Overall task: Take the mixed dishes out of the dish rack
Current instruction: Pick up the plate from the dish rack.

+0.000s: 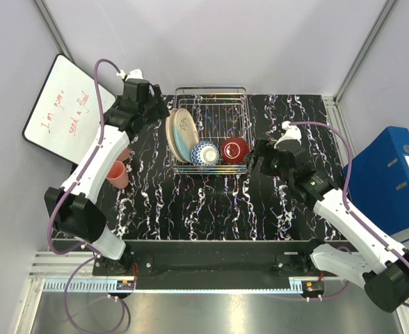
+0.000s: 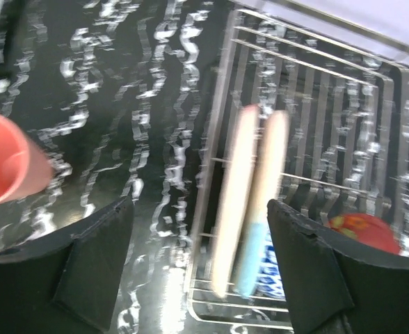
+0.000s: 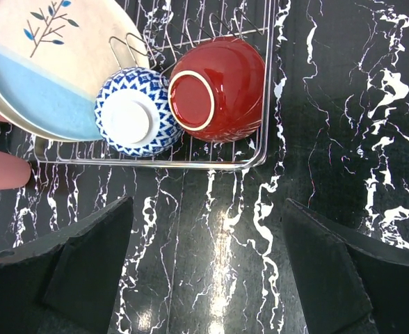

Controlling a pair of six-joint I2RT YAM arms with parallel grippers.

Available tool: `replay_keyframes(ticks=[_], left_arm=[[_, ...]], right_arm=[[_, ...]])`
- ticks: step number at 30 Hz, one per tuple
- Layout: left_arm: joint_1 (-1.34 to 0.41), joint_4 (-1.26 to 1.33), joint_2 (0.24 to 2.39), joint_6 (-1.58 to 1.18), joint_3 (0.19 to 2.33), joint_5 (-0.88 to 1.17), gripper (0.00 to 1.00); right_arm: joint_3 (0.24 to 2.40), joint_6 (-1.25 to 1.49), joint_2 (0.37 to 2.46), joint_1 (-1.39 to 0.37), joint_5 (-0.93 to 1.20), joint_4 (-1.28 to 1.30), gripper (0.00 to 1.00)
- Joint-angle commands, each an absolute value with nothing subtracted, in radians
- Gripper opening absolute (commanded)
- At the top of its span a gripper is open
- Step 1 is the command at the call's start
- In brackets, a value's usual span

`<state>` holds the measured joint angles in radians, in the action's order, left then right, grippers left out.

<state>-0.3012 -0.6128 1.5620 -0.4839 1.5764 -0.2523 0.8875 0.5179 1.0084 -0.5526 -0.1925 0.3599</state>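
Seen from above, the dish rack (image 1: 211,104) sits at the far middle of the black marbled table (image 1: 190,209). It holds two cream plates (image 1: 179,136) on edge at its left end, with a blue-white patterned bowl (image 1: 206,153) and a glossy red bowl (image 1: 235,149) side by side along its near wall. This view shows both pink tumblers (image 1: 117,174) on the table left of the rack, one partly under the left arm. It also shows a whiteboard (image 1: 65,104) with red handwriting at the far left and a blue binder (image 1: 389,177) at the right. The left gripper (image 1: 156,111) hangs over the rack's far left corner. Its blurred wrist view shows the fingers (image 2: 97,268) wide apart and gripping nothing, with the two plate rims lined up in the gap between them and one tumbler at the left edge. The right gripper (image 1: 255,158) hovers just beside the rack's near right corner, over bare table. Its wrist view shows the jaws spread and empty. That view shows that both bowls have their foot rings facing the camera, and that the front plate carries a pale blue band and a blue sprig.
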Motion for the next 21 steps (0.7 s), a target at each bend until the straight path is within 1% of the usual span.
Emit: replay_keyframes(ticks=[1,4,6,10,16,21], left_arm=[[-0.331,-0.552,1.577,-0.497,1.631,-0.153,0.76],[-0.392,-0.554,1.606,-0.48,1.658,-0.178,0.75],[-0.403,-0.568,1.627,-0.477,1.667,-0.198,0.74],[-0.443,-0.6,1.657,-0.454,1.709,-0.231,0.68],[-0.472,-0.71,1.741,-0.43,1.808,-0.307,0.68],[-0.474,-0.744,1.769,-0.423,1.809,-0.324,0.68]], right_arm=[[0.885,0.509,1.041,-0.552,-0.202,0.296,0.95],[0.882,0.509,1.055,-0.554,-0.198,0.282,0.95],[0.877,0.509,1.06,-0.554,-0.198,0.278,0.95],[0.859,0.508,1.068,-0.552,-0.196,0.265,0.95],[0.851,0.515,1.066,-0.554,-0.189,0.256,0.95],[0.841,0.512,1.052,-0.552,-0.195,0.256,0.95]])
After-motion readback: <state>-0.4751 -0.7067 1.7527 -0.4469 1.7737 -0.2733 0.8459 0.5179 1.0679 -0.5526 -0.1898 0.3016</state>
